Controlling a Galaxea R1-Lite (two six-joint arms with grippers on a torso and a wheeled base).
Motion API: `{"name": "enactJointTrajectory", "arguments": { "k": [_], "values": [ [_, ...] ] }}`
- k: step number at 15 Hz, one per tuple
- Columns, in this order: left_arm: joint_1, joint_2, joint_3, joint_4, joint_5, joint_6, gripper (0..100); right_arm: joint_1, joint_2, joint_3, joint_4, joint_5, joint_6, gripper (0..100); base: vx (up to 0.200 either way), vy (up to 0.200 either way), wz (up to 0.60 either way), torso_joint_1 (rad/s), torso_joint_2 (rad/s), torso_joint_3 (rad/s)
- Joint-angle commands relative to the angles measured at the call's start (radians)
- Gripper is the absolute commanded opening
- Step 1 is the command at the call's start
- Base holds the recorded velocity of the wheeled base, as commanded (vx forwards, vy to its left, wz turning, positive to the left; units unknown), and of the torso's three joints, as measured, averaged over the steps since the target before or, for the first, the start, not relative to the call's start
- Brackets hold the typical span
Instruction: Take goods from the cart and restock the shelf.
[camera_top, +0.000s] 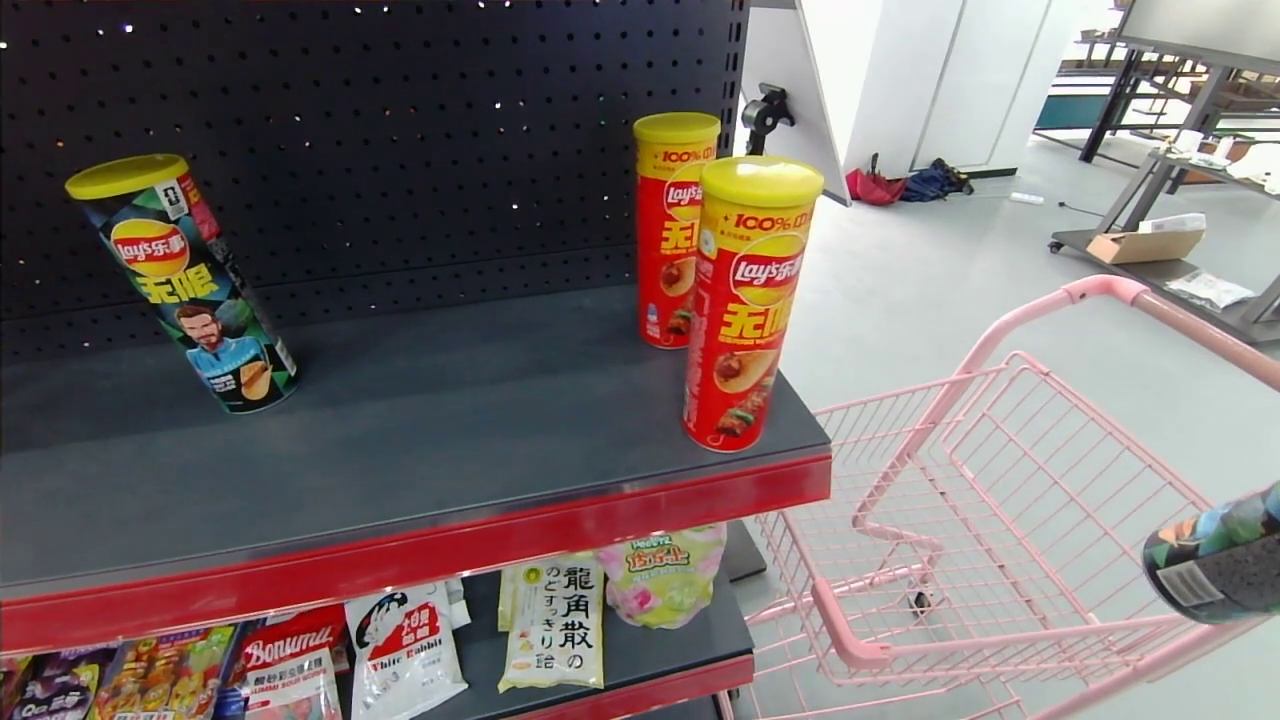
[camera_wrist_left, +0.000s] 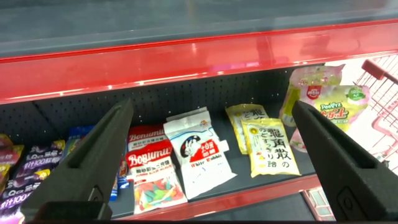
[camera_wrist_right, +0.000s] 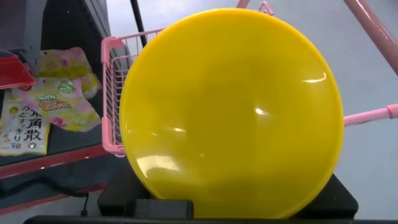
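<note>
A dark chip can (camera_top: 1215, 555) hangs over the pink cart (camera_top: 985, 345) at the right edge of the head view. Its yellow lid (camera_wrist_right: 231, 112) faces the right wrist camera, and my right gripper (camera_wrist_right: 230, 202) is shut on that can. On the grey upper shelf (camera_top: 420, 420) stand two red chip cans (camera_top: 748, 300) (camera_top: 676, 228) near the right end and a matching dark can (camera_top: 185, 285) at the left. My left gripper (camera_wrist_left: 212, 106) is open in front of the lower shelf, with nothing between its fingers (camera_wrist_left: 93, 158).
The lower shelf (camera_wrist_left: 249, 196) holds several snack bags, such as a white one (camera_wrist_left: 198, 149) and a yellow one (camera_wrist_left: 269, 146). A black pegboard (camera_top: 400, 120) backs the upper shelf, whose middle is bare. The cart basket looks bare inside.
</note>
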Motion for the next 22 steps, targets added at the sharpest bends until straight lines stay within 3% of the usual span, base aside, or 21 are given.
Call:
{"name": "enactJointTrajectory", "arguments": {
  "k": [1,17,22],
  "values": [
    [0.000,0.001,0.000,-0.002,0.001,0.000,100,-0.002,-0.069,0.041,0.000,-0.003,-0.002,0,0.000,0.000,0.00,0.110,-0.27,-0.173],
    [0.000,0.001,0.000,-0.002,0.001,-0.003,100,0.001,-0.113,0.075,-0.001,-0.001,-0.056,0,0.000,0.000,0.00,0.170,-0.41,-0.240],
    [0.000,0.001,0.000,-0.002,0.001,-0.003,100,-0.001,-0.172,0.145,-0.003,-0.004,-0.103,0,0.000,0.000,0.00,0.033,-0.08,-0.042]
  ]
}}
